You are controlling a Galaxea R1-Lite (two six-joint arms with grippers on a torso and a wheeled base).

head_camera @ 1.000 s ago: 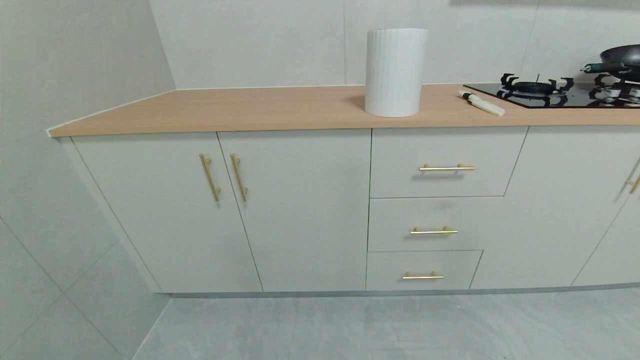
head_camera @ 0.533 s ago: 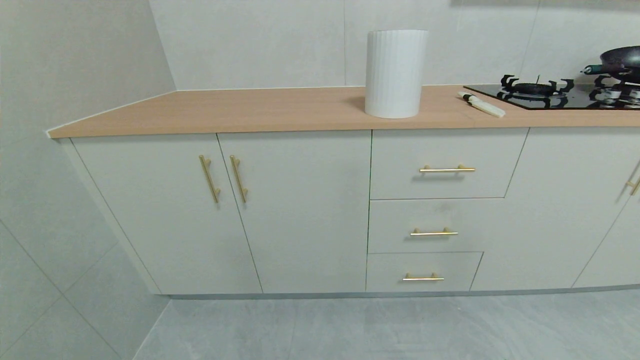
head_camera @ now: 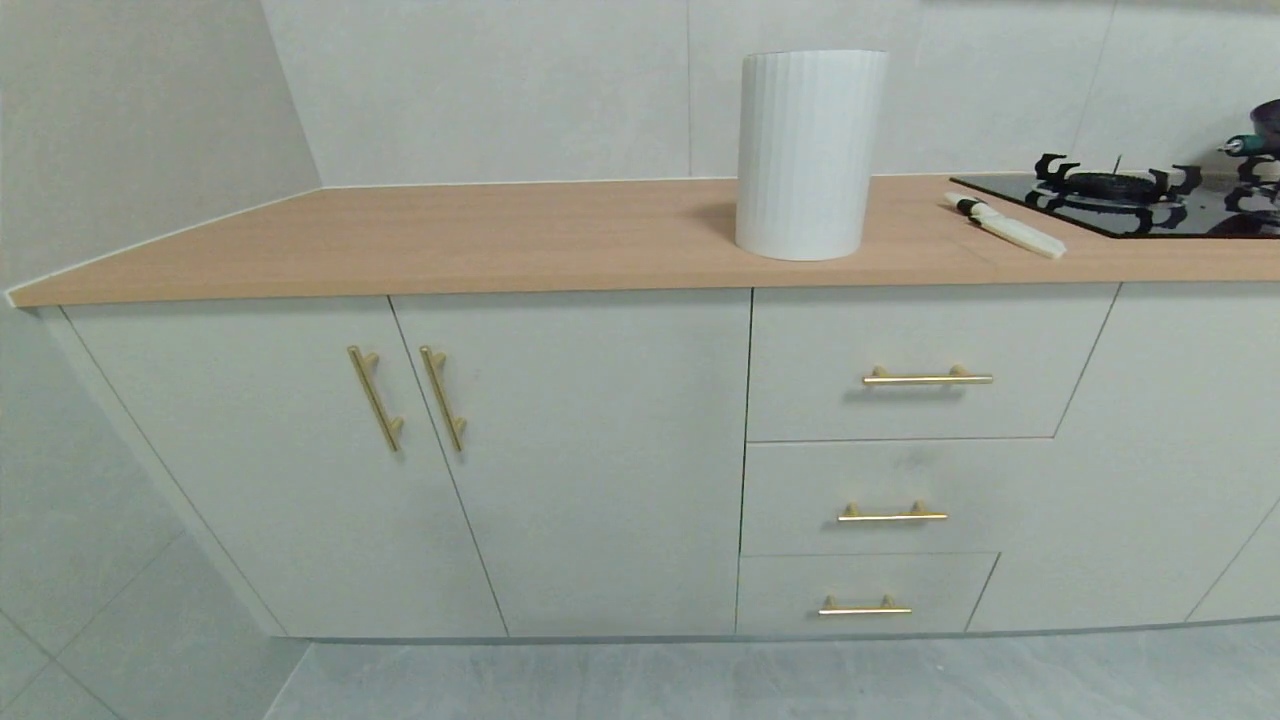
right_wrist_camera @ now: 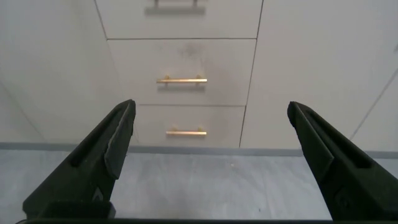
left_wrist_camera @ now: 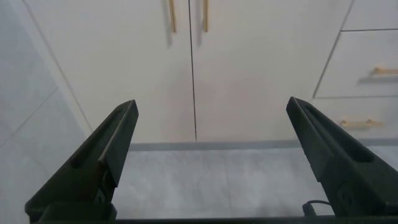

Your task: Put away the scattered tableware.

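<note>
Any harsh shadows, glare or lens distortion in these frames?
Head view: even light, only a soft shadow left of the white container on the countertop; the black hob mirrors its burner grate; cabinet lines splay toward the edges. Right wrist view: drawer handle casts a faint shadow; no glare.

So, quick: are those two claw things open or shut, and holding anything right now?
Left gripper: open, holding nothing.
Right gripper: open, holding nothing.

A wooden countertop (head_camera: 480, 235) spans the upper frame, with a black gas hob (head_camera: 1130, 195) at upper right, two gold-handled cabinet doors (head_camera: 600, 450) at lower left and three drawers (head_camera: 820, 350) right of centre.
</note>
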